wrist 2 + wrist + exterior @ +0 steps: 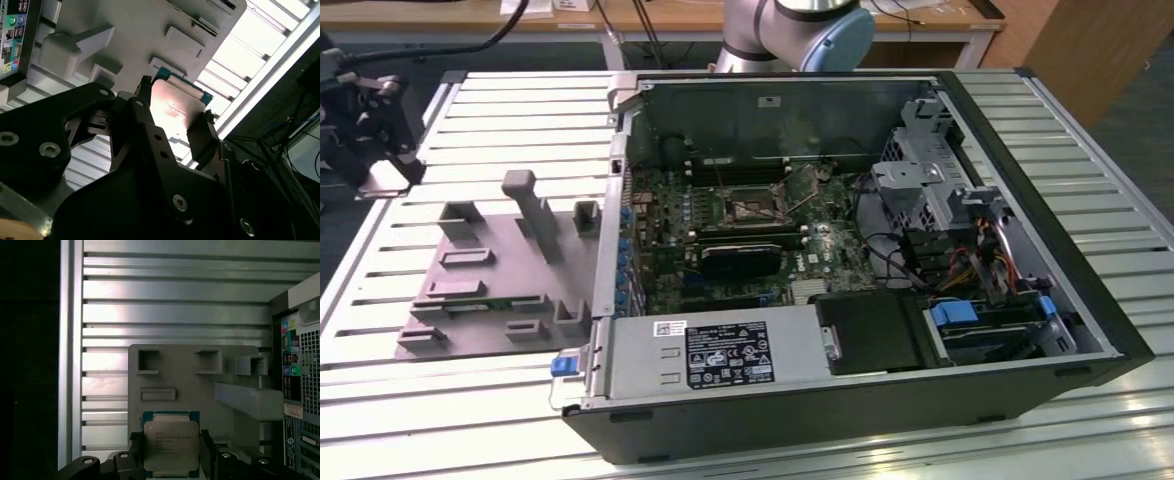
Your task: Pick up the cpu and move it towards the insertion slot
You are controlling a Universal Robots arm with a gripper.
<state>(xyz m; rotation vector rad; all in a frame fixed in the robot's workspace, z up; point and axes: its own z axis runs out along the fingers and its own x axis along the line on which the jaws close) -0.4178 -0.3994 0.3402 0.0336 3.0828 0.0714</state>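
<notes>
— Nearest: gripper [176, 100] fingers [200, 142] clamped on two opposite edges of the cpu [171, 440], by the edge of the grey fixture plate [200, 390]. Risks?
— Could clip the computer case [881, 410] wall going in. Lies well apart from the insertion slot [750, 206], so might slip or tilt in so narrow a hold.

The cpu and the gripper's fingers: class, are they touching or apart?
Touching. In the second wrist view the cpu sits between the fingers of the gripper, each pressed against an opposite edge with no gap.
</notes>
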